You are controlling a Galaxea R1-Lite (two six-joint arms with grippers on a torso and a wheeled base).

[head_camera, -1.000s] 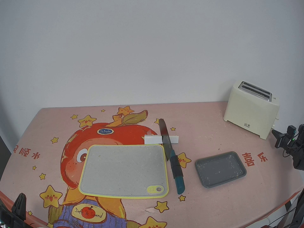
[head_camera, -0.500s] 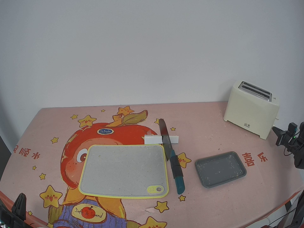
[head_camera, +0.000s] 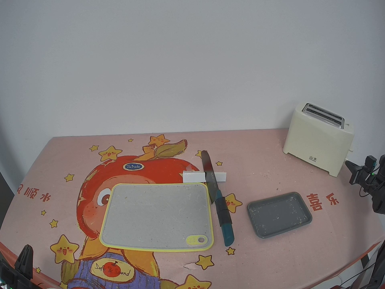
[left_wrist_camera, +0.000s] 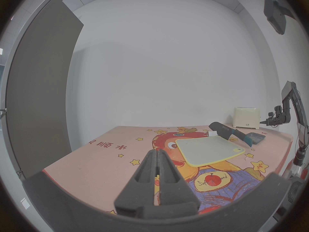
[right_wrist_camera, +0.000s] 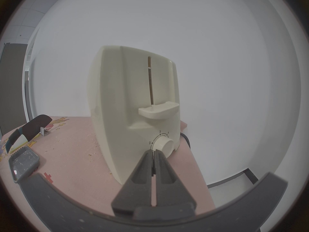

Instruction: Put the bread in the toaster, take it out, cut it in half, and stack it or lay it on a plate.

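1. Head view: the toaster (head_camera: 319,141) sits at 2 o'clock on the desk (head_camera: 260,157). The grey plate (head_camera: 279,214) is at 7 o'clock from it, dusted with crumbs.
2. The knife (head_camera: 218,199) lies along the 3 o'clock edge of the cutting board (head_camera: 156,217), with its blade propped on a white rest (head_camera: 192,177).
3. The right hand (head_camera: 348,166) hangs at the toaster's 4 o'clock corner, near it but apart. The left hand (head_camera: 25,255) is parked at the desk's 7 o'clock edge, well apart from everything.
4. Left wrist view: the left hand's fingers are pressed together with nothing between them. The board, knife and toaster are far across the desk.
5. Right wrist view: the right hand's fingers are closed to a hairline gap and hold nothing. They point at the toaster's end face, near the dial (right_wrist_camera: 163,144). I can't tell if they touch it.
6. The lever (right_wrist_camera: 158,109) sits at the low end of its track.
7. The bread is hidden. Going by the low lever, I judge it's down in the slots.
8. Step: the bread looks loaded and toasting, and take-out is not yet done.
9. Next, you need the lever up, either by waiting for the pop or by lifting it from underneath.
10. Then open the right hand, bring it over the top slots, pinch the slice's edge and pull straight up.
11. Carry the slice to the board at 9 o'clock from the knife for cutting.
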